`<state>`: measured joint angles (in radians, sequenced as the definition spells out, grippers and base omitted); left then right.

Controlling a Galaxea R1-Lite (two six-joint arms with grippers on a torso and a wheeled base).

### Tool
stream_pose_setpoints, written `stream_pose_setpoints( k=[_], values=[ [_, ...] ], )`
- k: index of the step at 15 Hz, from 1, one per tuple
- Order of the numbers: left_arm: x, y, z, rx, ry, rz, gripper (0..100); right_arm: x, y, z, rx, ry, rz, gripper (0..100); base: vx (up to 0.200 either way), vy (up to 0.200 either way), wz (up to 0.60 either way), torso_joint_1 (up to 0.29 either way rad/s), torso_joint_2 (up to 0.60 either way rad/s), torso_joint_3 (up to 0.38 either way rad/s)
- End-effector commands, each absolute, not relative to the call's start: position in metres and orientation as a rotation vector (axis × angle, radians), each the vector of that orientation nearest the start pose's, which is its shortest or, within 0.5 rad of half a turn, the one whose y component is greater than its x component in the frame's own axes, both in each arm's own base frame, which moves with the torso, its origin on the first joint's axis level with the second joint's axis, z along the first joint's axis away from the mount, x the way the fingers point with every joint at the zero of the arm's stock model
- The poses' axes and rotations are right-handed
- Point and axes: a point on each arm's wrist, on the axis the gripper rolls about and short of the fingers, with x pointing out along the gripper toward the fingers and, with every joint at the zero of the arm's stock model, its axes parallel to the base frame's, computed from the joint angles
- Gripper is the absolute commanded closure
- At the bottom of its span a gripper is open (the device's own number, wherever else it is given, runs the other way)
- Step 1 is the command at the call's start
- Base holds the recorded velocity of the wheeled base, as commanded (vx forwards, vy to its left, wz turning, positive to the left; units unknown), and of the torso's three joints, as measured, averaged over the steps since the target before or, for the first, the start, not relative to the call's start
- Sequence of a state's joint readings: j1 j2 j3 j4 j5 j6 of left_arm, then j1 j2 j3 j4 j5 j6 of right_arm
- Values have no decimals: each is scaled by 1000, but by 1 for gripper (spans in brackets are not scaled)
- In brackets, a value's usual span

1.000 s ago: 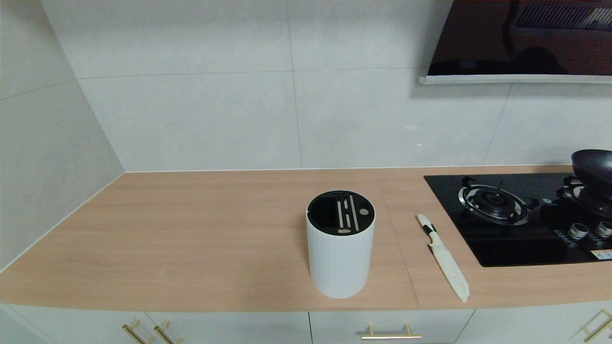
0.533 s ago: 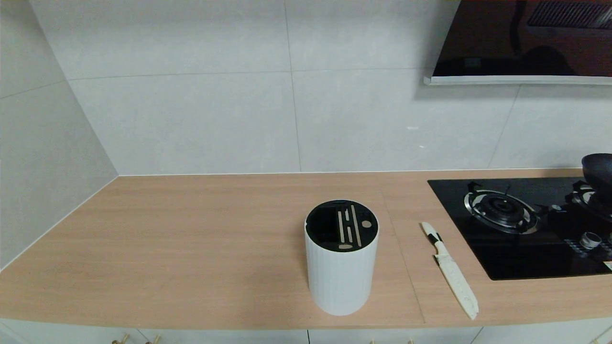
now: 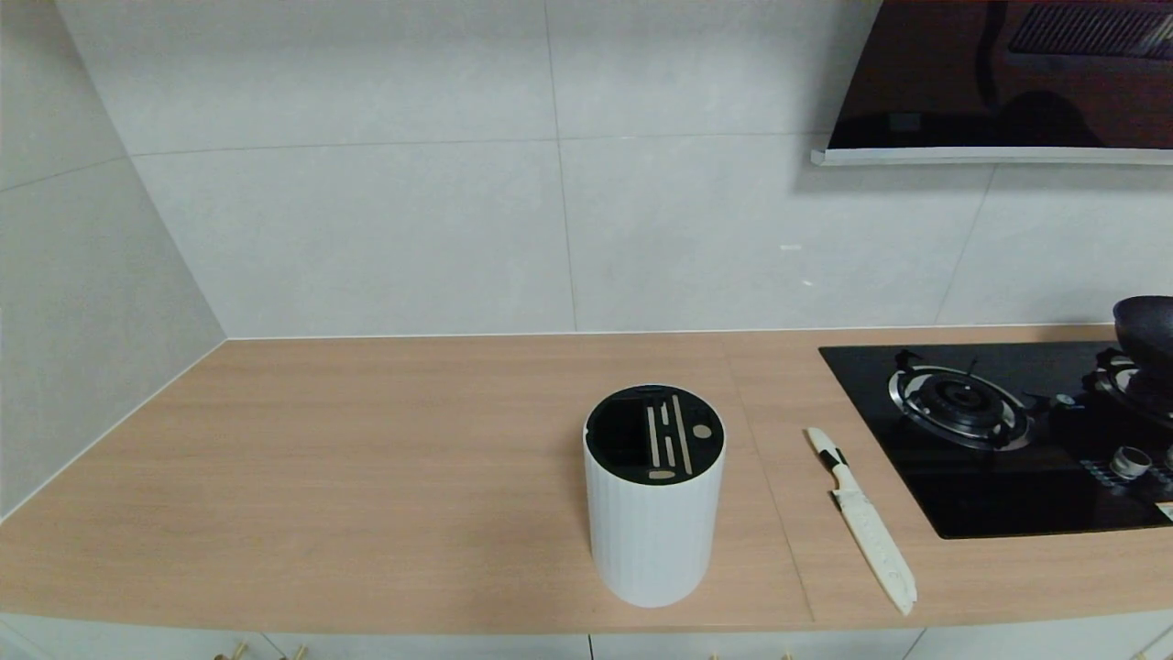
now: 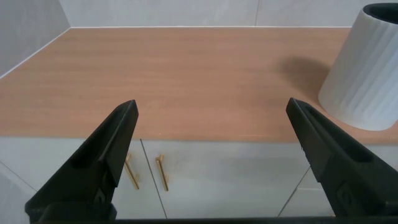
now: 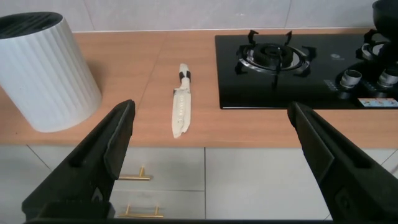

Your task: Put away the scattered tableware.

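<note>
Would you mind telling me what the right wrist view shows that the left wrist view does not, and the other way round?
Right wrist view's own: the white knife lying flat on the wooden countertop between the white ribbed holder and the black gas hob, the hob's knobs, and the open right gripper.
Left wrist view's own: the corner where the countertop meets the side wall, and the open left gripper.
Shared: the holder standing upright on the countertop, and the pale cabinet fronts with gold handles below.
</note>
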<state>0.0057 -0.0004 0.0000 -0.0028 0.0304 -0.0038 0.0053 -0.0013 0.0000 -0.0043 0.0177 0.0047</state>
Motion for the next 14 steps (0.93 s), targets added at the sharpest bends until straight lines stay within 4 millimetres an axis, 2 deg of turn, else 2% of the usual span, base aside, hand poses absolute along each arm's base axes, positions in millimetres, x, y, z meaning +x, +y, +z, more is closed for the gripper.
stream_pose_setpoints(
  k=[1,4,5,7,10,11,14],
  values=[
    [-23,1,76,-5,-3,37,0,-23,0,76,6,-5,25,0,0,0,0,0,0,0],
    [-23,1,76,-5,-3,37,0,-23,0,78,-15,-16,21,0,0,0,0,0,0,0],
    [-23,1,76,-5,-3,37,0,-32,0,108,-1,-124,25,0,0,0,0,0,0,0],
    [-23,1,76,-3,-3,37,0,-26,0,132,11,-41,74,0,0,0,0,0,0,0],
    [-23,1,76,-5,-3,37,0,4,3,148,4,160,179,0,0,0,0,0,0,0],
    [-23,1,76,-3,-3,37,0,31,5,153,0,306,213,0,0,0,0,0,0,0],
    [-23,1,76,-3,-3,37,0,76,14,162,-12,493,271,0,0,0,0,0,0,0]
  ],
)
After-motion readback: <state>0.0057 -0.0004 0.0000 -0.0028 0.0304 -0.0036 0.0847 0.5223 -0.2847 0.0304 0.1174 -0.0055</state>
